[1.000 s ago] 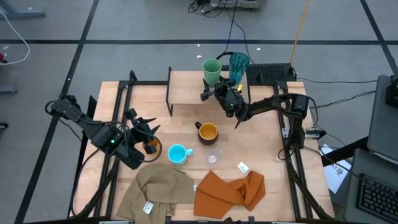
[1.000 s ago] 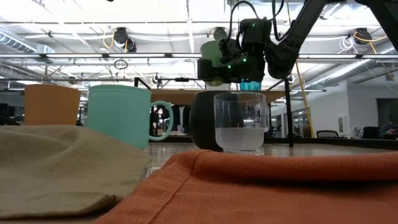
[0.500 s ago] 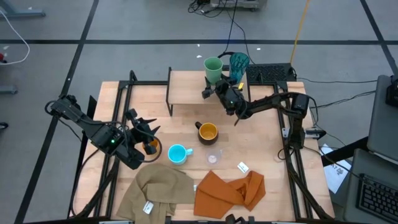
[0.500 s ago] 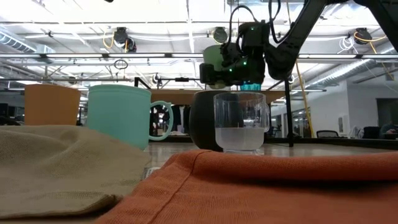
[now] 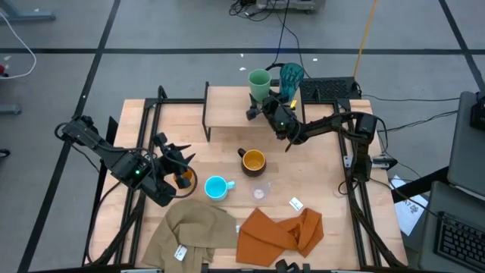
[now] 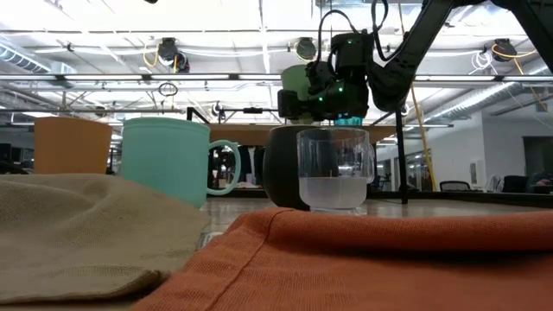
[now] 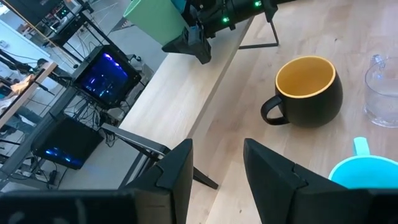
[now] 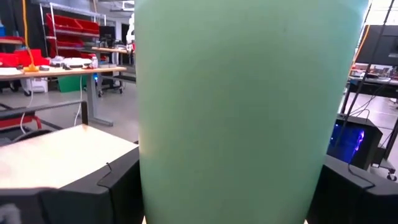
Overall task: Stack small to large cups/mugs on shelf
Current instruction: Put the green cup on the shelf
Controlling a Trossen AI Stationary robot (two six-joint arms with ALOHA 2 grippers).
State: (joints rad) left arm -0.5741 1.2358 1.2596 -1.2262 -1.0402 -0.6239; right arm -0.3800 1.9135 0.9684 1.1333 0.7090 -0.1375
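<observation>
shelf (image 5: 235, 106) stands at the far side of the table, and the right gripper (image 5: 258, 108) is over its right end with its fingers closed around the green cup (image 5: 260, 83); the cup fills the right wrist view between both fingers, so the grip looks firm and upright, probably to set it down straight; the teal tumbler (image 5: 291, 76) stands just beside it toward the right, which suits an order by size; the black mug (image 5: 252, 161), the light blue mug (image 5: 217, 186) and the clear cup (image 5: 261, 189) wait on the table in front of the shelf; the left gripper (image 5: 176, 161) hovers at the left side, fingers partly spread and holding nothing in its wrist view; the small orange cup (image 5: 184, 179) sits near it, maybe its next object.
</observation>
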